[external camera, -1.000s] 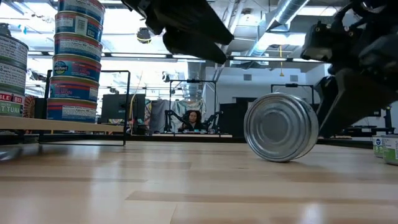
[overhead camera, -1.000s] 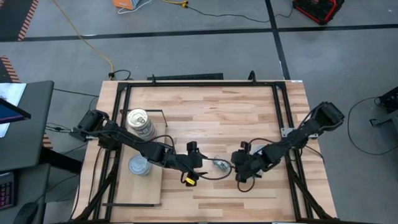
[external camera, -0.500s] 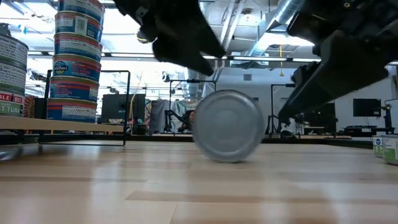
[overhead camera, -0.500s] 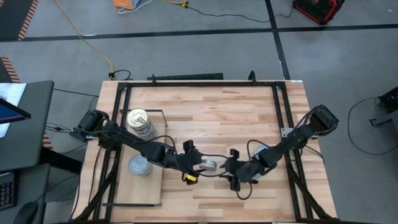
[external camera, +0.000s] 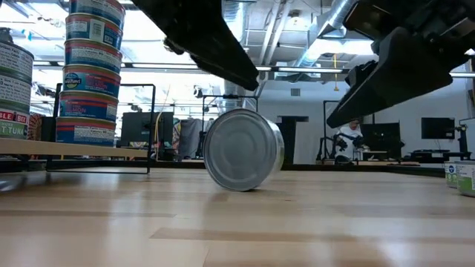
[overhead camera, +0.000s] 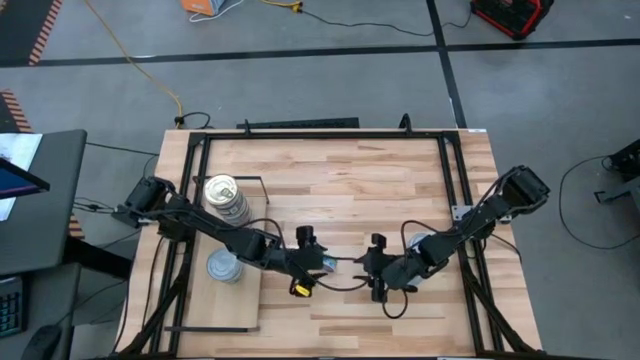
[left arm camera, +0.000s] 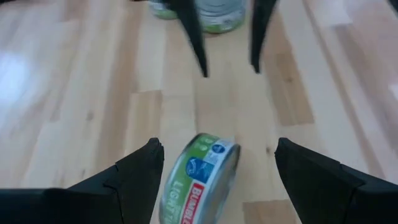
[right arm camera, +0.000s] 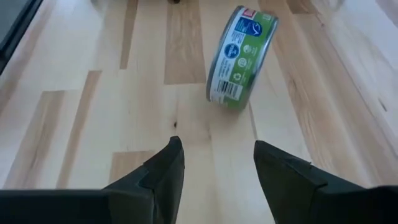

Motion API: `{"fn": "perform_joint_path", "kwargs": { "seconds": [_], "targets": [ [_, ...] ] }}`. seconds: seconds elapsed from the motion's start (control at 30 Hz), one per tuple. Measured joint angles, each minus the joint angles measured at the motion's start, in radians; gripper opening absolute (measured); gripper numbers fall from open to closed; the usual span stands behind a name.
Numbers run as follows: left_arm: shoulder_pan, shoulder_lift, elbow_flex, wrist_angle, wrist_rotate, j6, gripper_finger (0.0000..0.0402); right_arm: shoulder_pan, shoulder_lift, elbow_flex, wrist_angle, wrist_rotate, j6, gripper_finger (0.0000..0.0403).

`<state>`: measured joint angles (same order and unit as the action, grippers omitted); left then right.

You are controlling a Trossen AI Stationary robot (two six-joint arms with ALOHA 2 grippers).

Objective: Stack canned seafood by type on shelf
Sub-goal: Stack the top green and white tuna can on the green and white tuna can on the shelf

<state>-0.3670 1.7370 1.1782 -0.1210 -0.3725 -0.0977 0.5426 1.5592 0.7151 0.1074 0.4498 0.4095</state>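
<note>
1. Low view gives us the drama: a tin (external camera: 243,150) stands on its edge on the worktop (external camera: 237,222), bare silver face toward the camera, with dark arm parts slanting in above it from both sides.
2. That same level view shows the tall stack of tins (external camera: 90,70) on the shelf (external camera: 70,150), labels reading clearly, and a second stack (external camera: 15,93) at the frame's edge.
3. From overhead the story changes: the shelf (overhead camera: 222,300) lies at the left of the worktop, and those stacks show only their tops, one gold (overhead camera: 222,190), one pale silver (overhead camera: 222,266).
4. Overhead, the rolling tin (overhead camera: 325,262) is a small sliver sitting at the left end effector (overhead camera: 308,262), between the two arms.
5. Left wrist view fills in the label: green and white, the tin (left arm camera: 198,180) upright on its rim between that end effector's spread fingers (left arm camera: 134,174), not gripped.
6. Right wrist view catches the same tin (right arm camera: 242,57) from the other side, tilted a little, well ahead of the right end effector (right arm camera: 217,168), whose fingers are also apart and empty.
7. Pose: both arms reach low and inward from the worktop's side edges, wrists slanting down, the right end effector (overhead camera: 375,270) pointing at the left one across a narrow gap.
</note>
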Motion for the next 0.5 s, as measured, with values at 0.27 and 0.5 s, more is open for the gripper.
{"fn": "perform_joint_path", "kwargs": {
  "seconds": [0.27,0.5],
  "targets": [
    [0.074,0.0,0.039,-0.076,0.156,0.099,0.0295,0.014,-0.001,0.0,0.003,0.0,0.001,0.0221],
    [0.075,-0.001,0.053,-0.087,0.158,0.135,0.0295,0.013,-0.001,0.0,0.004,0.023,0.001,0.0221]
  ]
}}
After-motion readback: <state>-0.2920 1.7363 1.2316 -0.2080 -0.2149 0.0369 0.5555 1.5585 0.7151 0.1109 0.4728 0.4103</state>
